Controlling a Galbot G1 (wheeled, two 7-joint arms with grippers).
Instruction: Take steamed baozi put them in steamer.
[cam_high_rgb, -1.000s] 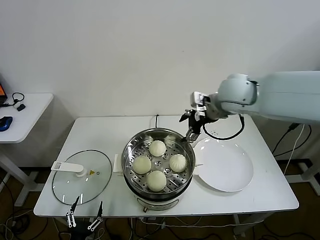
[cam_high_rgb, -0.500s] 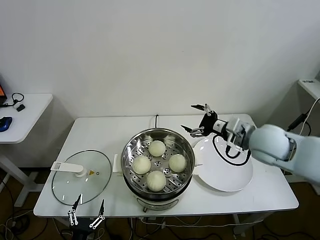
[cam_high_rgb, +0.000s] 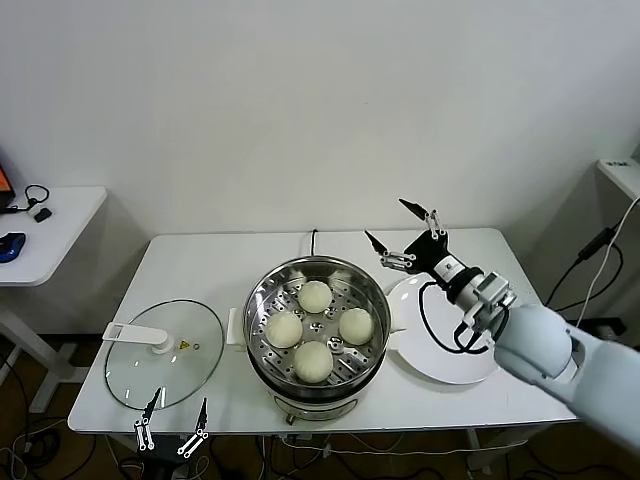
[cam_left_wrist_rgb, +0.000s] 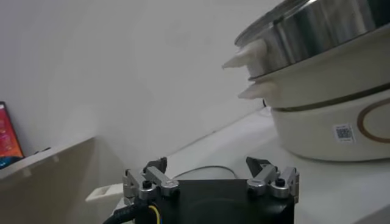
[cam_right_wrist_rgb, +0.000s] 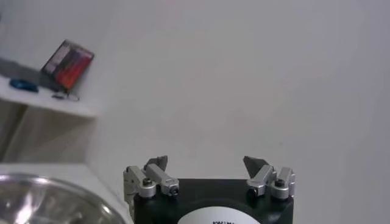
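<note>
Head view: all four baozi (cam_high_rgb: 314, 329) sat on the perforated tray in the steamer (cam_high_rgb: 262, 350), so loading looked done; the step in hand was judged to be pulling the arm clear. Right gripper (cam_high_rgb: 406, 233) hung in the air, jaws wide apart and empty, steamer below and beside them, bare plate (cam_high_rgb: 455, 358) under the wrist. Best to retreat high, away from the steamer rim and the plate edge. Lid (cam_high_rgb: 190, 365) lay well apart on the worktop (cam_high_rgb: 200, 262), past the steamer. Left gripper (cam_high_rgb: 170, 431) was parked low at the worktop's near edge, jaws apart.

Left wrist view: jaws apart, holding nothing; steamer (cam_left_wrist_rgb: 317, 55) stood ahead, well apart.

Right wrist view: jaws apart, empty, facing the wall; a bit of steamer rim (cam_right_wrist_rgb: 49, 201) was just beside one jaw, the only snag.
</note>
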